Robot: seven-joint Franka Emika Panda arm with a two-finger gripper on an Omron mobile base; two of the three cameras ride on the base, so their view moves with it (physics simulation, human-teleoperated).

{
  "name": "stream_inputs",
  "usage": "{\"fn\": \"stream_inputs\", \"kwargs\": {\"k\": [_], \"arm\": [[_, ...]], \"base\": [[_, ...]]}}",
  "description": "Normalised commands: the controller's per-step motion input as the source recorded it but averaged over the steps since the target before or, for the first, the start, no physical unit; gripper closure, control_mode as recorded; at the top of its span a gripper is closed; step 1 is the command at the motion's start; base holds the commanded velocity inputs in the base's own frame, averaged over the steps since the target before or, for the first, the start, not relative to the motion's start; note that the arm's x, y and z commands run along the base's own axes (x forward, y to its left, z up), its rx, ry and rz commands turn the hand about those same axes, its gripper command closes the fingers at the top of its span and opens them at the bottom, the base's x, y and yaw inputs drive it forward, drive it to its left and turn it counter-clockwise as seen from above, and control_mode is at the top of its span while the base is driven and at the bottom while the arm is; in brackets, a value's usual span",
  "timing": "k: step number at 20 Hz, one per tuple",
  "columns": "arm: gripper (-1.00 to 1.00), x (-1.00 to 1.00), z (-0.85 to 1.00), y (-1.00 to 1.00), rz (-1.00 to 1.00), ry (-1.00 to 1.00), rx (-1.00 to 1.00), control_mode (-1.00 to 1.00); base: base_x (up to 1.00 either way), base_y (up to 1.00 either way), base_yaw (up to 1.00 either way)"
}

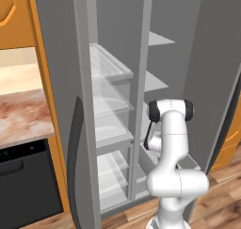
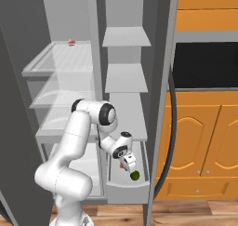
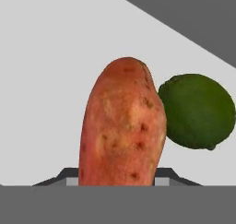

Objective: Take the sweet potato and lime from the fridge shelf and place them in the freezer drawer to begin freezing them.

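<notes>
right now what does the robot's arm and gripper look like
The arm is glossy white, built of rounded tube-like links, with dark grey to black bands and caps at its joints. The gripper is a small white hand with two dark finger tips. A small round logo shows on the wrist.

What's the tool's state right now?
Tool: closed on the sweet potato, held over the freezer drawer next to the lime.
</notes>
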Motion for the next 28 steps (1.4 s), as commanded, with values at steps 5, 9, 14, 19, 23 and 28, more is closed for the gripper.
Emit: {"fn": "stream_inputs", "kwargs": {"k": [5, 9, 14, 19, 23, 28], "arm": [[1.0, 0.28, -0.4, -0.01, 0.0, 0.0, 0.0, -1.0], [-1.0, 0.08, -0.12, 0.0, 0.0, -0.02, 0.0, -1.0], [-1.0, 0.0, 0.03, 0.0, 0.0, 0.0, 0.0, -1.0], [-1.0, 0.0, 0.27, 0.0, 0.0, 0.0, 0.0, -1.0], [-1.0, -0.14, 0.74, 0.05, 0.0, -0.1, 0.0, -1.0], [-1.0, -0.36, 0.96, 0.06, 0.0, -0.17, -0.01, -1.0]], "base": [[0.0, 0.0, 0.0], [0.0, 0.0, 0.0], [0.0, 0.0, 0.0], [0.0, 0.0, 0.0], [0.0, 0.0, 0.0], [0.0, 0.0, 0.0]]}}
